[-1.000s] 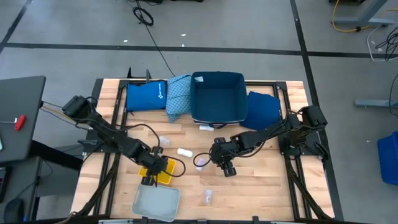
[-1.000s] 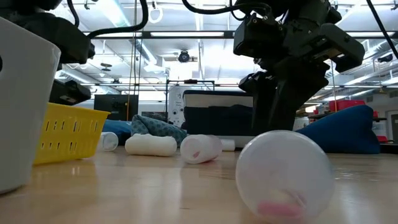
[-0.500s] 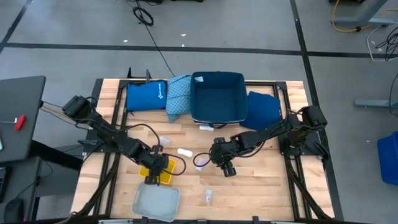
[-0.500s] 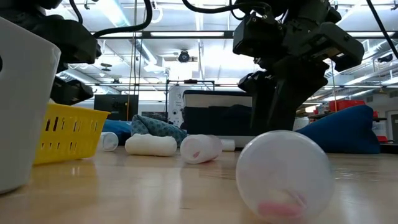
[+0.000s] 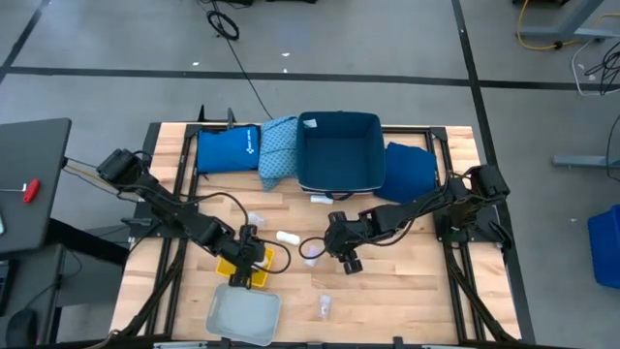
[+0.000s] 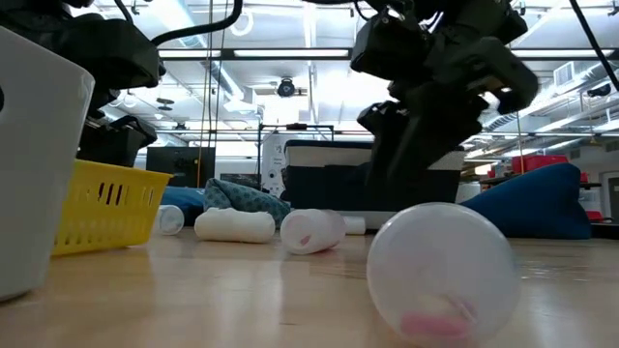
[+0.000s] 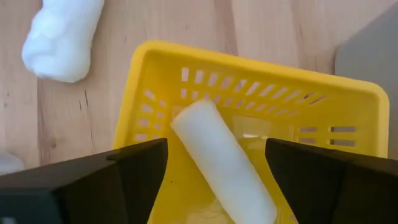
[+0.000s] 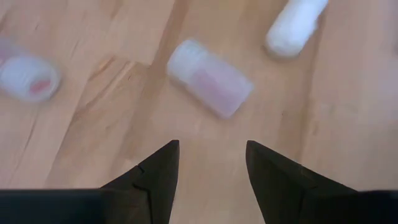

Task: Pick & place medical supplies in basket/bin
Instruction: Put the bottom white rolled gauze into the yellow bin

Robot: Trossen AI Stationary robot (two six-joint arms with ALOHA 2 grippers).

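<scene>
Now the left end effector [image 7: 214, 171] hovers with fingers spread wide over the small yellow slotted plastic basket [image 7: 155, 87], where a white cylindrical gauze roll [image 7: 224, 163] lies loose. Rightward, the right end effector [image 8: 208, 168], fingers parted and empty, hangs above a clear plastic vial [image 8: 210, 78] lying on the wooden bench [image 8: 336, 124].

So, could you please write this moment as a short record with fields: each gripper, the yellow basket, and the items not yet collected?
left gripper: open, above the yellow basket
basket contents: one white roll, lying free between the fingers
right gripper: open, empty, over the clear vial
loose on table: another white roll, a second vial
blue bin: at the far edge
</scene>
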